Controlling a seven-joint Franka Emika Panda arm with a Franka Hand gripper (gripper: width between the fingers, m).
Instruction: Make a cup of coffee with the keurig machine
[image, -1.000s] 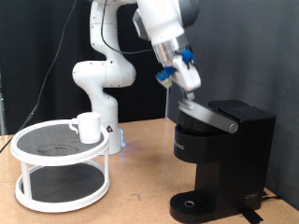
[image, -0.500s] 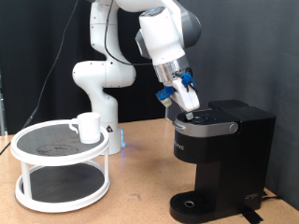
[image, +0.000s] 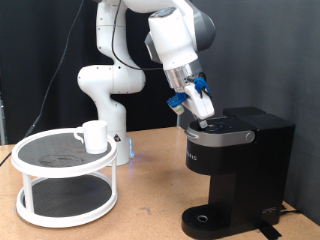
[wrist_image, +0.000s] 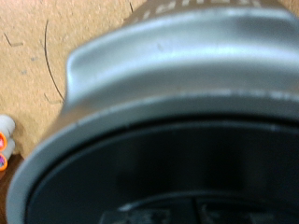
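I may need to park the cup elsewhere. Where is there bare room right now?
Bare tabletop lies between the rack and the keurig machine. The rack's top tier is free beside the cup. The machine's round drip base looks unoccupied. It is crowded at the lid, where the gripper presses.

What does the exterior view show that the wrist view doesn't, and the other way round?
Only the exterior view shows the gripper pressed down on the lid, the cup standing on the top tier of a white two-tier rack at the exterior view's left, and the machine's round drip base, with nothing on it. Only the wrist view shows a blurred close-up of the lid's silver rim and a small orange and white object at its edge. Both show the keurig machine and the wooden table.
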